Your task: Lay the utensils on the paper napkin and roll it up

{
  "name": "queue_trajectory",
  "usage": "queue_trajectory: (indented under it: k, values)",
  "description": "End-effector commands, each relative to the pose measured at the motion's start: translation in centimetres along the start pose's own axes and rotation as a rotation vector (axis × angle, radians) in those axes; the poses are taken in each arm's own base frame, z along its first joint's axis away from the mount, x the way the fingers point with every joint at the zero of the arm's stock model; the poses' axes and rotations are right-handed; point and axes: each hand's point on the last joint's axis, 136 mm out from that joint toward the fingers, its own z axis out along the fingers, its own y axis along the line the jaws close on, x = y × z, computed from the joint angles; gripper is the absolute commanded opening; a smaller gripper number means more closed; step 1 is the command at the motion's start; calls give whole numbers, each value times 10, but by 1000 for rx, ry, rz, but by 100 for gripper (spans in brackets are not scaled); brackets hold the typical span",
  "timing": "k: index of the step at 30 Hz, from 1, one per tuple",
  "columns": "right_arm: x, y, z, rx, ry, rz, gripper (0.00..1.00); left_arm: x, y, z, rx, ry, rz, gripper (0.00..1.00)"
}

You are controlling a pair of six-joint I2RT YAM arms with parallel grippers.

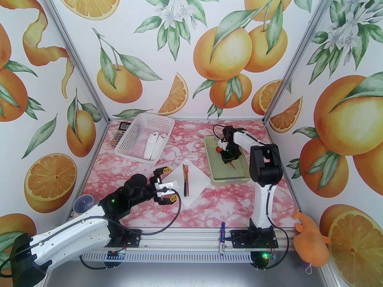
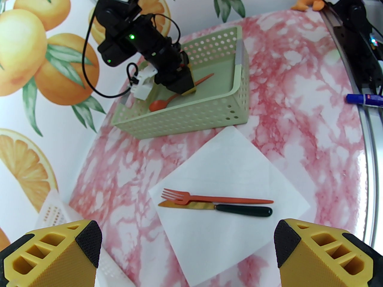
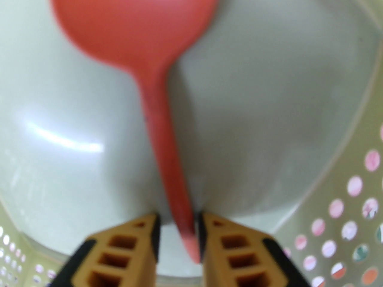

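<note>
— How are the utensils looking?
— Slim pieces. The fork [image 1: 185,169] [image 2: 209,198] is showing orange-red from tines to handle tip. The knife [image 1: 186,190] [image 2: 215,207] is showing a golden-orange blade and a dark handle. The spoon [image 1: 217,150] [image 2: 157,105] [image 3: 134,25] is orange-red, with a round bowl and a tapering handle.
— Where are they lying?
— The fork and knife are lying side by side, touching, across the middle of the white paper napkin [image 1: 194,187] [image 2: 239,166] on the pink marbled counter [image 1: 239,205]. The spoon is lying flat in the pale green perforated basket [image 1: 230,180] [image 2: 194,118] [image 3: 344,205], which is sitting just beside the napkin's right corner.
— And the pincers?
— The right pincer [image 1: 227,157] [image 2: 185,88] [image 3: 178,220] is reaching down into that basket, its fingers narrowed around the spoon's handle near the tip. One pad is touching the handle and the other is showing a thin gap. The close view is blurring, so I cannot tell whether it is pinching. The left pincer [image 1: 172,184] [image 2: 188,241] is hovering at the napkin's left edge, spread wide, holding nothing.
— Counts?
— Three utensils: one fork, one knife, one spoon. One napkin. Two baskets: the green one and a white basket [image 1: 128,139] sitting beyond the napkin's far-left side. One blue-and-white marker pen [image 1: 222,238] [image 2: 365,99] is lying on the rail nearer than the napkin.
</note>
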Motion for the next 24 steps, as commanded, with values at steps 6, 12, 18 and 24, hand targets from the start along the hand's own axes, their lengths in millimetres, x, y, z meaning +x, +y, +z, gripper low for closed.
queue_trajectory:
  k: [6, 12, 18, 24]
  values:
    - [5, 12, 19, -54, 30, 21, 19, -9, 2, -2, 5, -20, 21, 100]
    - [3, 13, 8, -39, -22, 28, 15, -10, 1, -2, 8, -23, 21, 100]
    - [3, 14, -6, -26, -74, 40, 11, -10, 2, -3, 6, -26, 20, 100]
    - [5, 14, -20, -18, -121, 54, 11, -11, 2, -3, 6, -29, 18, 100]
